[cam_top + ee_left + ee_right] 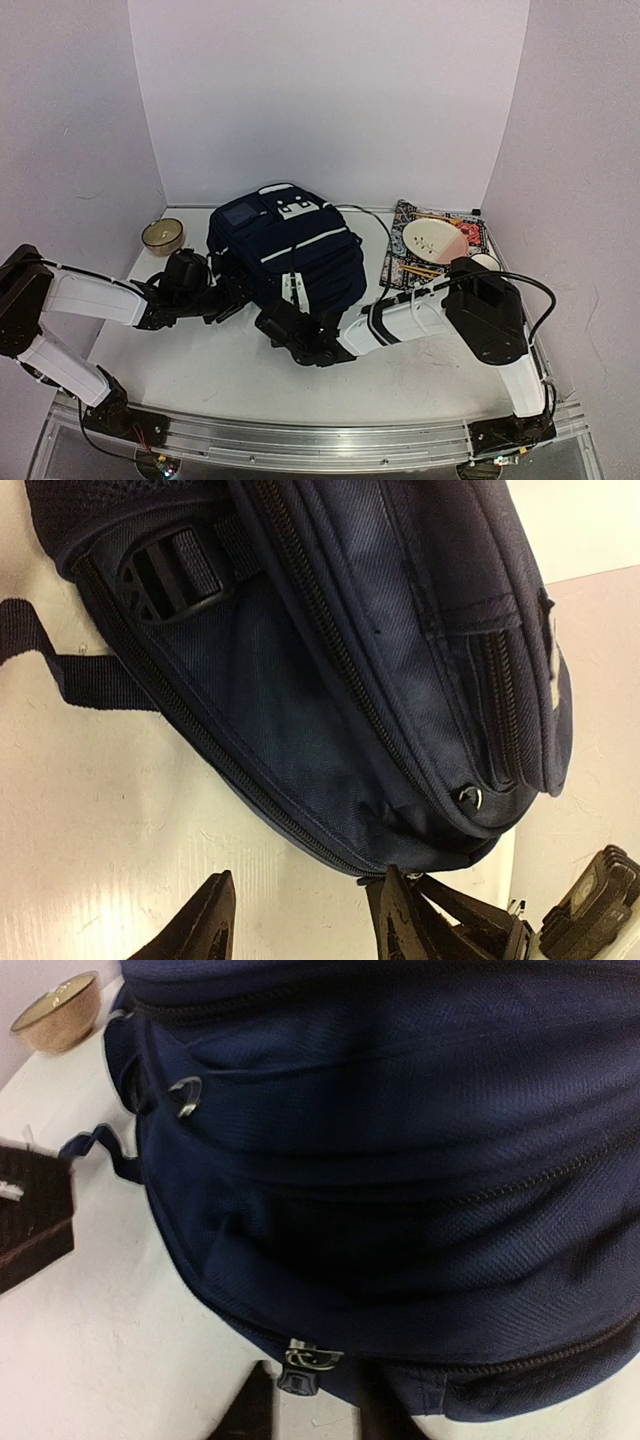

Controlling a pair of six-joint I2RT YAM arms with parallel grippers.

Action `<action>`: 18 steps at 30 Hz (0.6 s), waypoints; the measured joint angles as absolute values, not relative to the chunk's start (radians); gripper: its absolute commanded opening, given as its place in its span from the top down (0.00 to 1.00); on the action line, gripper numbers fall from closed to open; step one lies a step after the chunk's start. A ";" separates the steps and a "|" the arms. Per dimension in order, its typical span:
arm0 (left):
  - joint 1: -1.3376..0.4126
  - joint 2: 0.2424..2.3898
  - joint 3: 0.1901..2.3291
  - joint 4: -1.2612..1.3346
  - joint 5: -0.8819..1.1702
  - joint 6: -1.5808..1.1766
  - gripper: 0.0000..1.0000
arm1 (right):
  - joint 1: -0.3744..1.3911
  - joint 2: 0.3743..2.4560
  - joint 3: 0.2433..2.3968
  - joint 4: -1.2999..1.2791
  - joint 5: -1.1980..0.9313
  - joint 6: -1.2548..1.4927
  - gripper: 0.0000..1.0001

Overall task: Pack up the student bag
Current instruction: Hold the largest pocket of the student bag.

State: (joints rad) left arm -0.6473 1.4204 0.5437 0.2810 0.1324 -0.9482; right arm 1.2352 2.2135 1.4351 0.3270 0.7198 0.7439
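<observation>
Has the right gripper (315,1380) low over the white counter (200,370), jaws nearly together on either side of a small silver metal zipper pull (300,1358); cannot tell whether clamped on it or merely flanking it. Looks aimed there because that pull works the long zip along the lower seam, which appears shut. Has the left gripper (305,880) with jaws apart and nothing between them, one fingertip touching the corner where the seam ends, probably to brace the fabric against a tug. Finds the large navy-blue fabric student bag (290,255), white-striped, lying flat mid-counter between both arms, front pockets up. Leaves a small tan bowl (162,236) near its left side and a patterned rectangular mat (470,238) carrying a pale round plate (432,240) off to the right, both apart from it, presumably waiting to go in.
</observation>
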 measured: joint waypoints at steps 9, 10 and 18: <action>-0.680 1.426 0.489 0.378 0.117 -1.036 0.49 | 1.228 2.161 1.315 0.469 0.583 0.637 1.00; -0.680 1.433 0.487 0.390 0.117 -1.046 0.49 | 1.224 2.149 1.299 0.484 0.559 0.623 1.00; -0.680 1.529 0.493 0.493 0.139 -1.106 0.49 | 1.219 2.081 1.224 0.561 0.419 0.548 1.00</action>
